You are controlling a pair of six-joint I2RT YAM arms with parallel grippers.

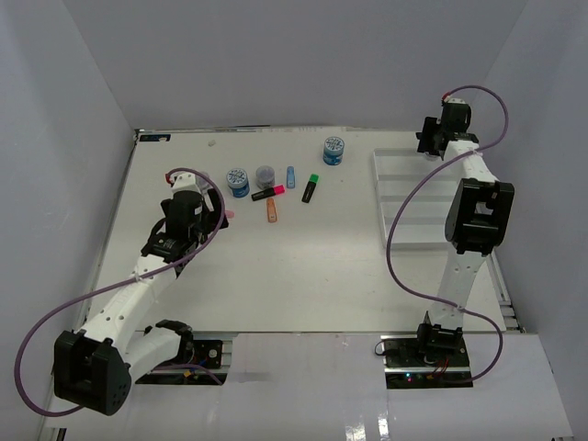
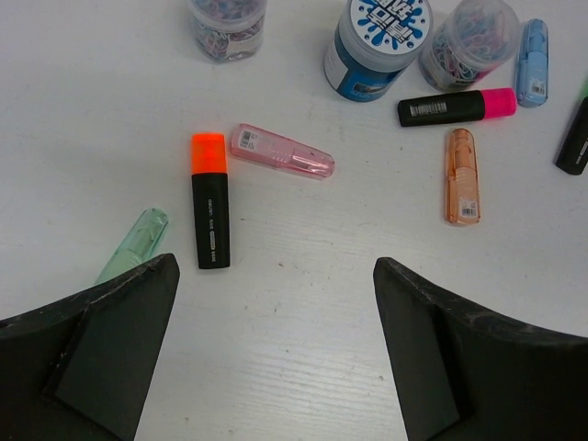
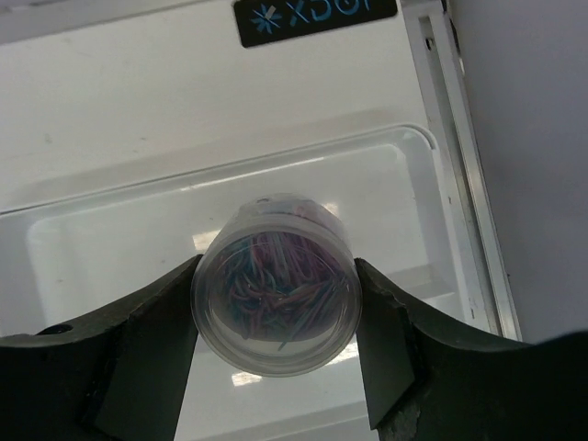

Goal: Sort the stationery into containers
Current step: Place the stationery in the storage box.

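My right gripper (image 3: 276,268) is shut on a clear round jar (image 3: 276,299) of coloured paper clips, held over the far end of the white tray (image 3: 110,230); in the top view this gripper (image 1: 432,140) hangs at the tray's (image 1: 413,197) far edge. My left gripper (image 2: 274,266) stands open and empty above the table. Just ahead of it lie a black highlighter with an orange cap (image 2: 209,204), a pastel pink one (image 2: 282,152) and a pale green one (image 2: 133,243). Farther off are a blue-patterned jar (image 2: 377,46), two clear jars (image 2: 469,41) (image 2: 227,23) and more highlighters (image 2: 457,107) (image 2: 462,176).
A second blue-patterned jar (image 1: 334,150) stands alone near the table's far edge, left of the tray. A black highlighter with a green cap (image 1: 310,188) and a pastel blue one (image 1: 290,176) lie beside the cluster. White walls close in the table on three sides.
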